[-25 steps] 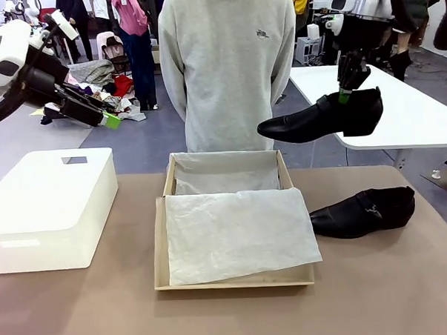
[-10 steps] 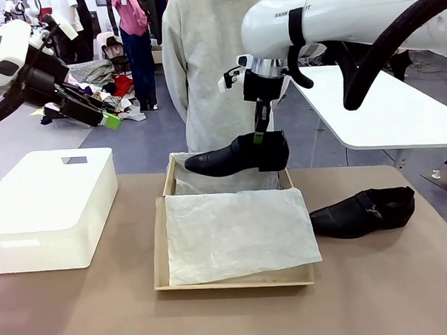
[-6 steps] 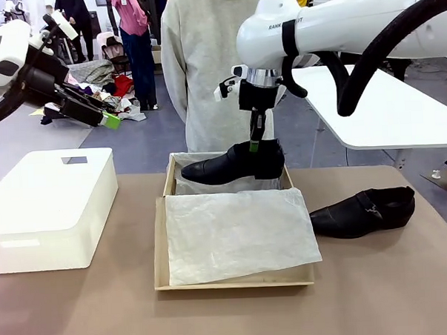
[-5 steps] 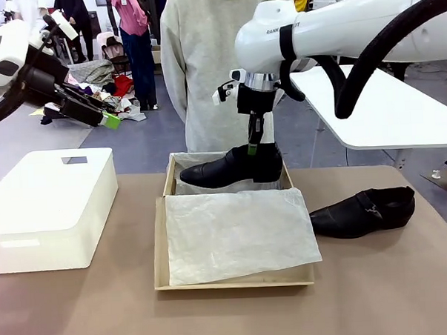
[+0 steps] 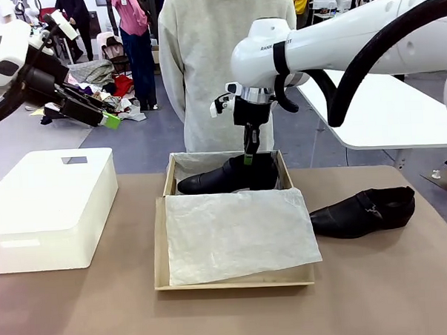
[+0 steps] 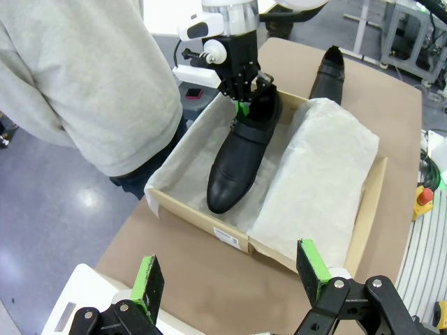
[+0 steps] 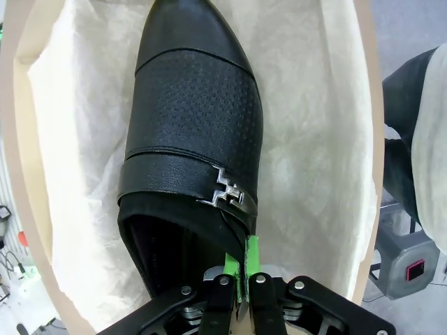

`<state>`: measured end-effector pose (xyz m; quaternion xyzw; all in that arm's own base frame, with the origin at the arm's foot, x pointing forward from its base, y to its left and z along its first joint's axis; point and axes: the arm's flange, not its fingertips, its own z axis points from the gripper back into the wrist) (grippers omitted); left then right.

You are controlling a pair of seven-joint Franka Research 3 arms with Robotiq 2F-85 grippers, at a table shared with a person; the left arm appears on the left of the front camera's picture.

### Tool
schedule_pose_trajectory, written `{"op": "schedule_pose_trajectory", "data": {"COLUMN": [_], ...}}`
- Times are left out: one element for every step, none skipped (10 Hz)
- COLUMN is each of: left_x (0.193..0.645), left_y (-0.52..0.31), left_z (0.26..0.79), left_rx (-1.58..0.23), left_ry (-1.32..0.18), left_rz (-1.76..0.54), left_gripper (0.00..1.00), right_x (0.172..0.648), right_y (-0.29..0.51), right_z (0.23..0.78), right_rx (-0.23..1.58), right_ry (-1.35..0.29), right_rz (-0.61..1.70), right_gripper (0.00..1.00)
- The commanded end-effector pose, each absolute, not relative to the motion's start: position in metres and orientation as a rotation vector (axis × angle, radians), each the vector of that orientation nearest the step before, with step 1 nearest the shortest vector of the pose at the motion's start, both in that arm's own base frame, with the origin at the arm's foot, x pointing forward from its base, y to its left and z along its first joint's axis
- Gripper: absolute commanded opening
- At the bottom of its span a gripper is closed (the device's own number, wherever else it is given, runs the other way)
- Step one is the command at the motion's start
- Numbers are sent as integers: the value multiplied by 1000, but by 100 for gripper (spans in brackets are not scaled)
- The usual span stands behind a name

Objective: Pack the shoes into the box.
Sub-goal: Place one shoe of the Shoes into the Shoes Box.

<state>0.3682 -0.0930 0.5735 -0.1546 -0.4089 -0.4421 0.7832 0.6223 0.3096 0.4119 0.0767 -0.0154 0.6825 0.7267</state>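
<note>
Black glossy leather dress shoe with a pointed toe (image 5: 224, 176) sits low in the far half of the plain brown cardboard shoebox (image 5: 159, 244), upper middle of the front view. Its toe points to picture left and it runs along the box's far wall. That lengthwise lie looks deliberate, since it leaves the near half free for the partner shoe.

The right pincer (image 5: 247, 157) comes down on it from above, green pads pressed together on the thin edge of the shoe's opening beside the metal buckle. Gripping that rim, I judge, lets the shoe hang level and go in without the fingers fouling the walls. Whether the sole already bears on the lining I cannot tell.

White tissue paper (image 5: 237, 234) lines the box. A loose sheet covers the near half and spills over the right wall; it will probably need pressing down or lifting for the next shoe. The second black shoe (image 5: 363, 212) lies on its sole on the brown worktop (image 5: 377, 294), just right of the box and handy for the right arm.

The left pincer (image 6: 230, 273) is spread wide and empty. It is held high at the upper left of the front view, above a white rounded plastic container (image 5: 51, 205) and clear of the work. A person in a grey sweatshirt (image 5: 230, 63) stands just behind the box.
</note>
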Motion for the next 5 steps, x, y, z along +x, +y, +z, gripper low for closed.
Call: {"op": "schedule_pose_trajectory", "data": {"left_x": [369,369,369,369,369], "left_y": [-92,-92,-92,-92,-92], "left_z": [572,572,572,572,572], "left_rx": [-347,-347,-347,-347,-347], "left_ry": [-889,-889,-889,-889,-889], "left_rz": [-965,-965,-965,-965,-965], "left_gripper": [100,100,100,100,100], "right_x": [625,629,631,633,633], "right_y": [307,306,305,305,306], "right_z": [407,399,394,391,386], "right_rx": [128,139,138,132,124], "right_ry": [-48,-42,-44,-43,-33], "right_rz": [1514,1514,1498,1485,1483], "right_gripper": [0,0,0,0,0]}}
